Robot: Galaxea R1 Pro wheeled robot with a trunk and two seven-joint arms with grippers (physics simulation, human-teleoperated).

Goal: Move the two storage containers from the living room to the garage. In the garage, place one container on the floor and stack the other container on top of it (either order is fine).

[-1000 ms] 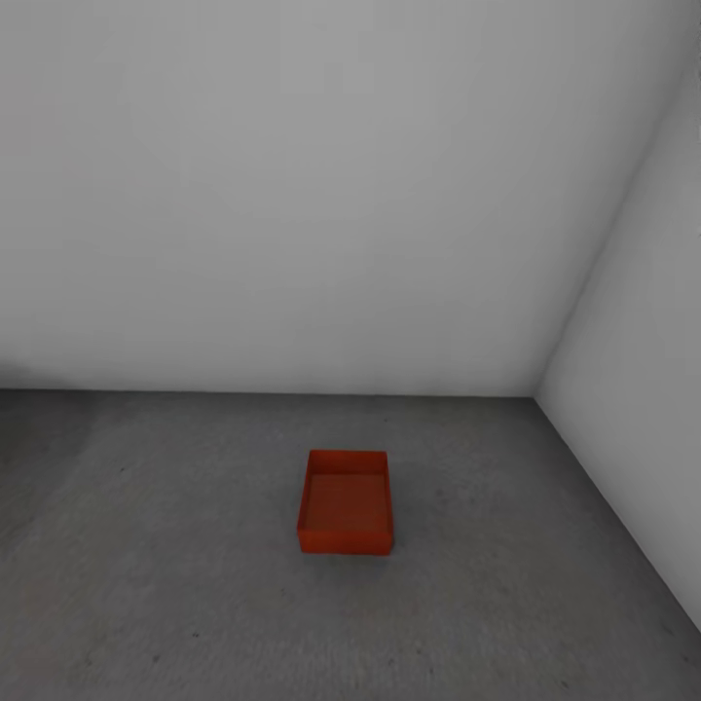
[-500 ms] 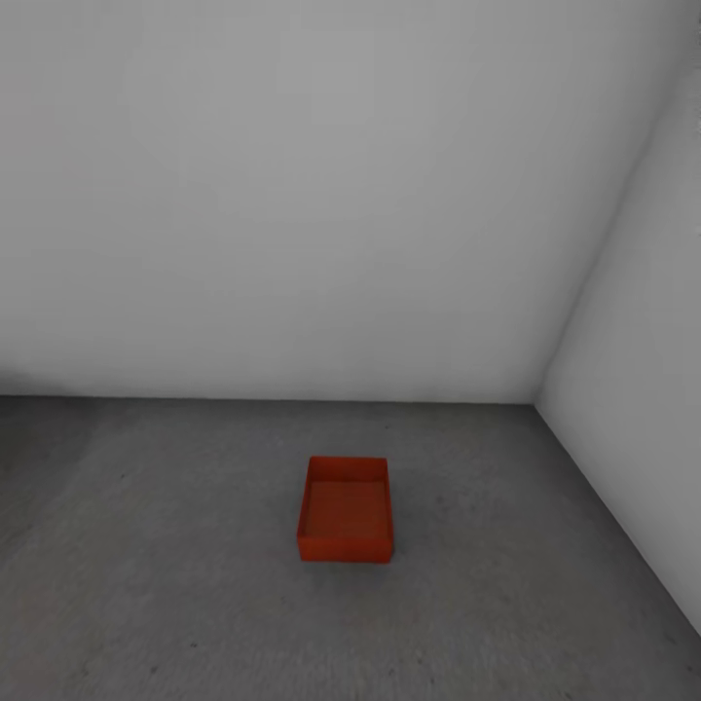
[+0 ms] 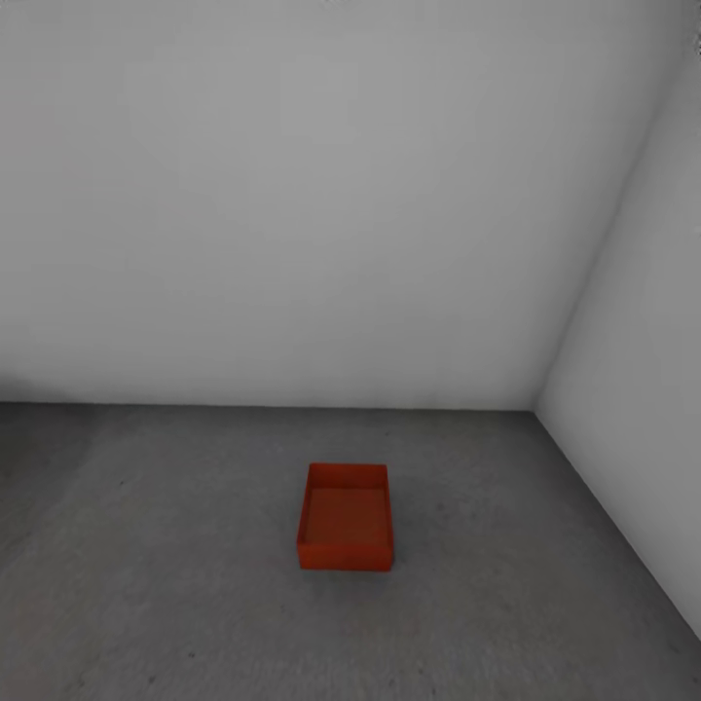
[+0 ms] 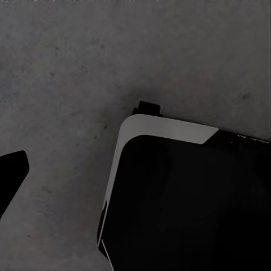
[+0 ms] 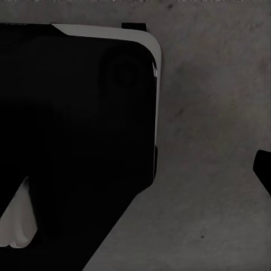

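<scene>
One orange-red storage container [image 3: 346,518] sits open side up on the dark grey garage floor [image 3: 175,584], a little in front of the white back wall and near the room's right corner. It is empty, and the second container is out of view. One black finger [image 4: 11,178] of my left gripper hangs over the bare floor at the edge of the left wrist view. A black finger [image 5: 264,169] of my right gripper shows the same way in the right wrist view. Both fingers stand far out to the side with nothing held.
White walls meet at a corner [image 3: 535,404] to the right of the container. My own black base with its pale rim [image 4: 169,127] [image 5: 113,34] rests on the floor beneath both wrists. Bare floor lies on all sides of the container.
The whole head picture has slid slightly downward, so the camera has moved. The container stays where it was on the floor.
</scene>
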